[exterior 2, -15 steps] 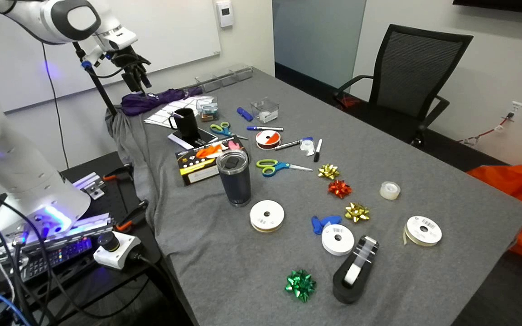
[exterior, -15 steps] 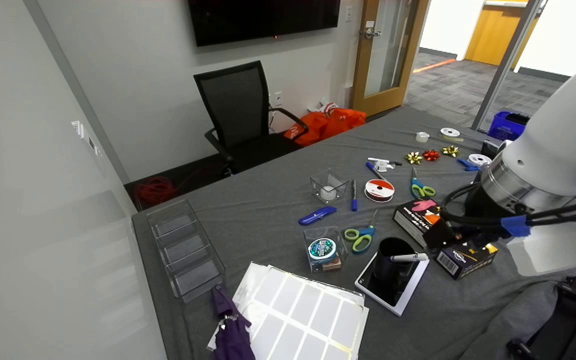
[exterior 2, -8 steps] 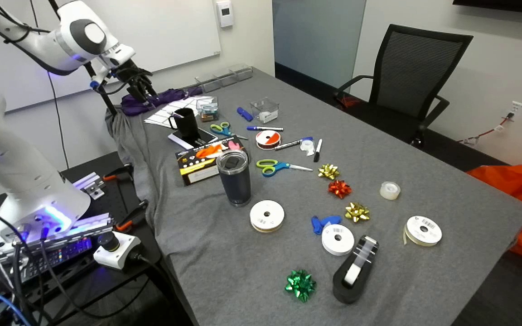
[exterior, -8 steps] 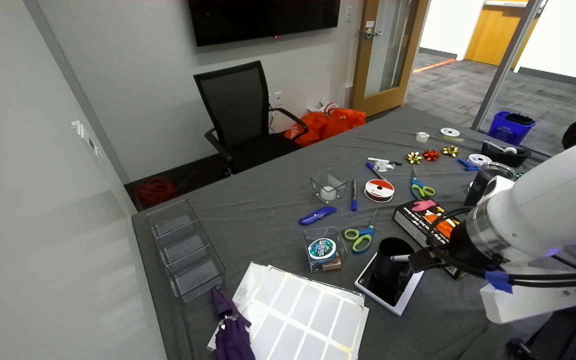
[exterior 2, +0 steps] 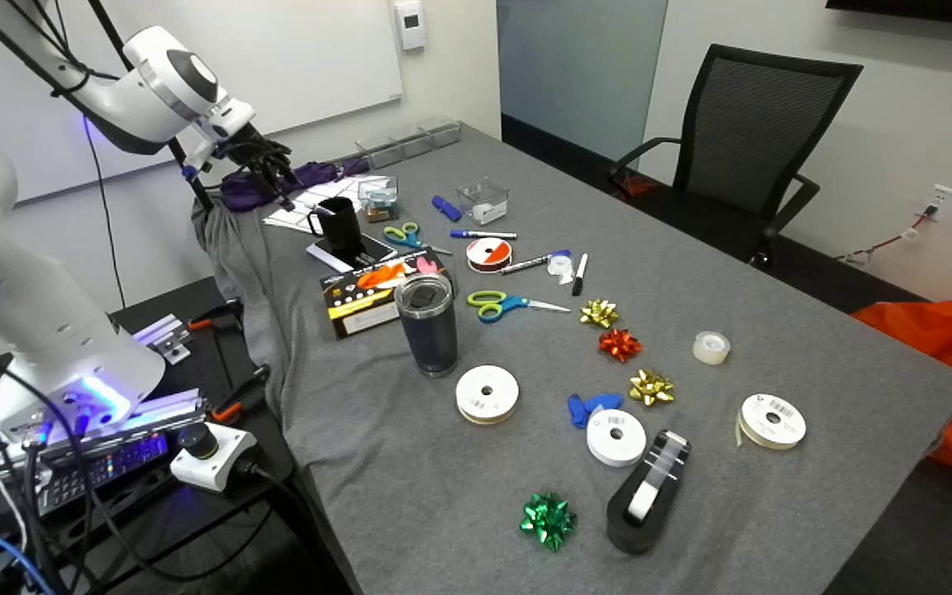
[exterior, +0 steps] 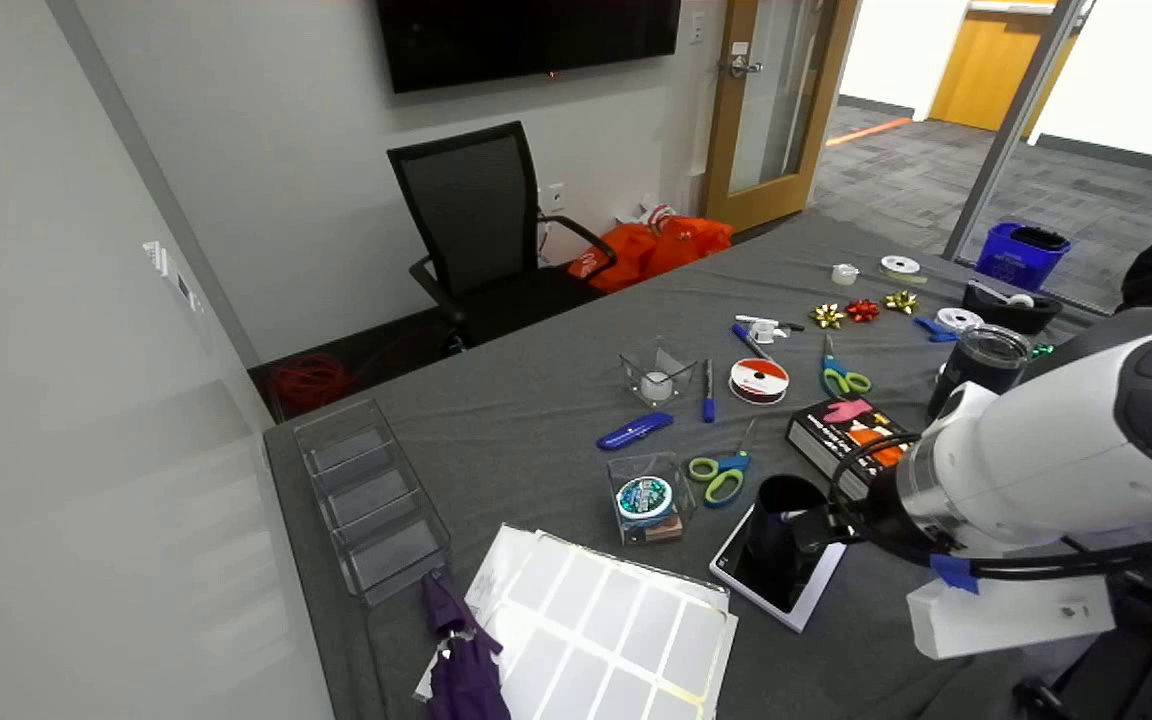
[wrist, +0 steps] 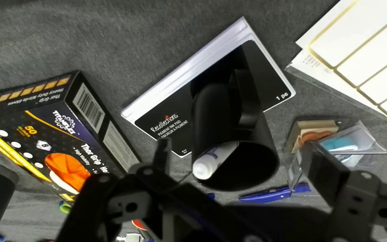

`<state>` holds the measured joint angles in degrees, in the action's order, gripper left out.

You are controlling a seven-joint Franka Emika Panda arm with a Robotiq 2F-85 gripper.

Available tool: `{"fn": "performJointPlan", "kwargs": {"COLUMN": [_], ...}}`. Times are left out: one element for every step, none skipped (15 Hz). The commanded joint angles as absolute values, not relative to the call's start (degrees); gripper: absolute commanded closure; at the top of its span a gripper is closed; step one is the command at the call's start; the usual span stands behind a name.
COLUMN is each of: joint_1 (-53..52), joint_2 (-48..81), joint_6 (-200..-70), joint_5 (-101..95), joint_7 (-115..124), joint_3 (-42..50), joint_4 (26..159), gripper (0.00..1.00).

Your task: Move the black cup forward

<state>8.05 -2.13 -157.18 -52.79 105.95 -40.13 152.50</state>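
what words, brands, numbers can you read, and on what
Black cardboard glove box:
"TITANFLEX"
"Thor Grip"
"Heavy Duty Nitrile Gloves"
"High Visibility"
"50"
"8"
Rectangular black-white ink pad:
"Recollections"
"PIGMENT INK PAD"
"ENCREUR A PIGMENT"
"1 pc"
Rest, like round white ribbon spools: too small or blurred.

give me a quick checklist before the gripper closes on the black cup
1. Gripper open: ok, jaws spread.
2. Black cup upright: ok in both exterior views.
3. Cup lined up between the jaws in the wrist view: ok, a gap shows on each side.
4. Jaws far enough in to grip: cannot tell, depth is unclear.
5. Cup empty: not ok, a white marker-like stick leans inside.
6. Nothing beneath that might slide along: not ok, the cup stands on an ink pad.
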Motion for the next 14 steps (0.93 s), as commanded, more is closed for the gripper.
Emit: {"fn": "performJointPlan", "kwargs": {"joint_1": [8.7,8.0,7.5,7.0,6.5,6.2,5.8,-2.4,-3.8,-6.3,-8.7,-10.5,-12.1,-13.4], "joint_2": [7.7,9.9,12.0,14.1,15.9,17.7,19.3,18.9,19.9,20.7,21.4,22.0,22.4,22.8], "joint_6": [-153.4,-151.6,-150.2,-148.7,-147.6,-146.6,-146.0,-147.5,-147.8,-148.3,-148.6,-148.7,-148.8,-148.9], "joint_5": [-61.7,-62.3,-62.6,-62.7,-62.8,-62.9,-63.1,-60.1,-59.3,-58.4,-57.4,-56.4,-55.4,-54.4], "joint_7": [112.8,114.1,115.1,115.7,116.3,116.6,116.8,115.2,114.9,114.5,114.1,113.8,113.5,113.2], "joint_3": [-39.9,-39.6,-39.3,-39.1,-38.7,-38.3,-37.9,-29.7,-28.1,-25.4,-23.0,-21.3,-19.8,-18.5], "joint_4": [147.2,146.1,145.1,144.0,143.0,141.9,140.9,140.3,139.3,138.5,137.7,137.0,136.4,135.9], "gripper": [0.0,0.0,0.0,0.0,0.0,0.0,0.0,0.0,0.0,0.0,0.0,0.0,0.0,0.0]}}
